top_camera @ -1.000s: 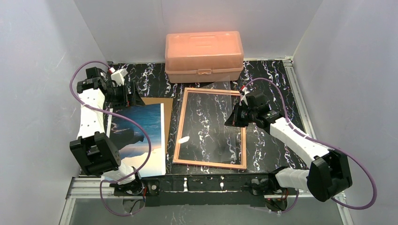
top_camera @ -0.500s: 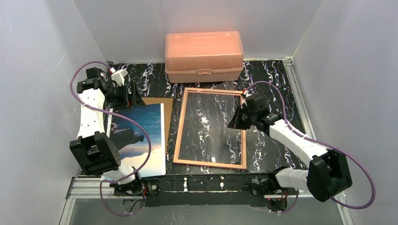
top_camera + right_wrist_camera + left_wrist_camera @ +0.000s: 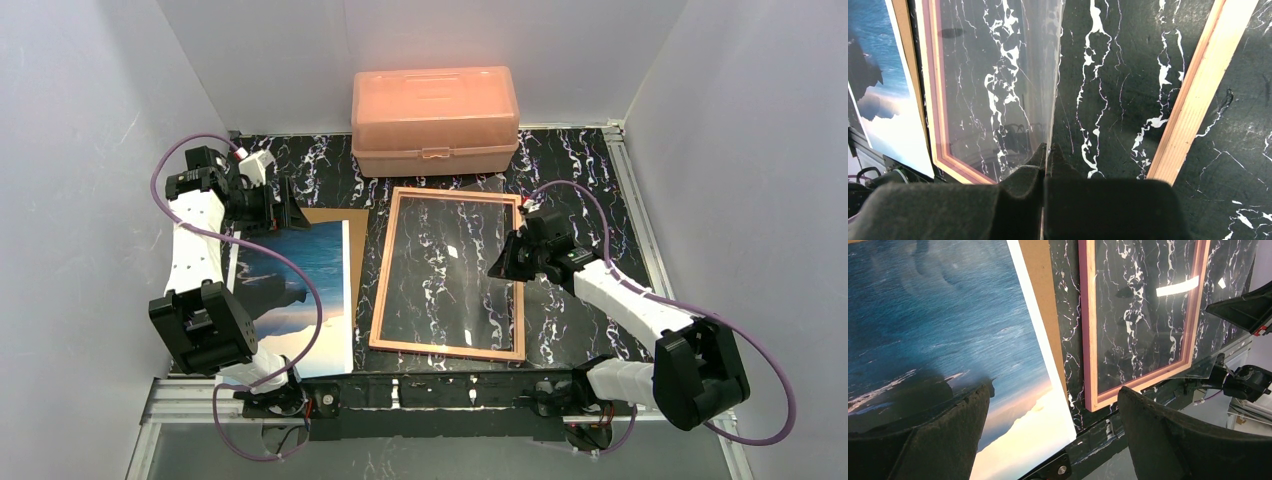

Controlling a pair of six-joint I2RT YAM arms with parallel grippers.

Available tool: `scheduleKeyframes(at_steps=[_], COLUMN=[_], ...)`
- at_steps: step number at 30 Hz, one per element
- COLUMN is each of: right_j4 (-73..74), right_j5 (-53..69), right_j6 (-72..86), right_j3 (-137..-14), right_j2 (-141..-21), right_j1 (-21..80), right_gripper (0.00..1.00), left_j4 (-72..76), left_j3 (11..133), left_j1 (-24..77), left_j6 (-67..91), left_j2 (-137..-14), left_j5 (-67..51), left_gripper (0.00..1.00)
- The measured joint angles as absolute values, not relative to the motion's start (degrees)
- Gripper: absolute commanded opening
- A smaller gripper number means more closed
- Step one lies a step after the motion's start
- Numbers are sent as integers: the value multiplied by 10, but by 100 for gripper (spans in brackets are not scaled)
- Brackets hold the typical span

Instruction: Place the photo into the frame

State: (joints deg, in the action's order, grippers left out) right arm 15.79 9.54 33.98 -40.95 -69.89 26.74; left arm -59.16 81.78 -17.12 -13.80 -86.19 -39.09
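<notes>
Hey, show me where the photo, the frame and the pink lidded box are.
the photo (image 3: 305,262): top view, on its blue sea area.
the frame (image 3: 1088,320): left wrist view, on the border strip nearest the photo.
the lidded box (image 3: 434,100): top view, on the middle of its lid.

Plain pale grey walls (image 3: 260,60) enclose a black desk (image 3: 580,150) veined with white marbling; a metal rail (image 3: 628,190) lines its right edge.
</notes>
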Motion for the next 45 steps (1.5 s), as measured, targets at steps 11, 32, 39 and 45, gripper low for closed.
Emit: scheduleKeyframes(at_steps=[11,32,39,45], right_j4=[129,120,122,122], right_j5=[90,90,90,88], right_j6=[357,363,367,373], right_j3=[-385,-376,-376,-373], right_j2=[-700,-700,-696,-684], right_j1=[255,250,248,248], right_gripper=[1,1,1,1], left_j4=[-592,-592,-592,-592], left_j3=[810,801,801,801], left_j1=[-171,-171,-171,-171], left_j6=[-140,-144,-144,-143], left_j2=[-863,-866,-866,-867], left_j5=[-391,-391,-391,-391], left_gripper=[98,98,98,98])
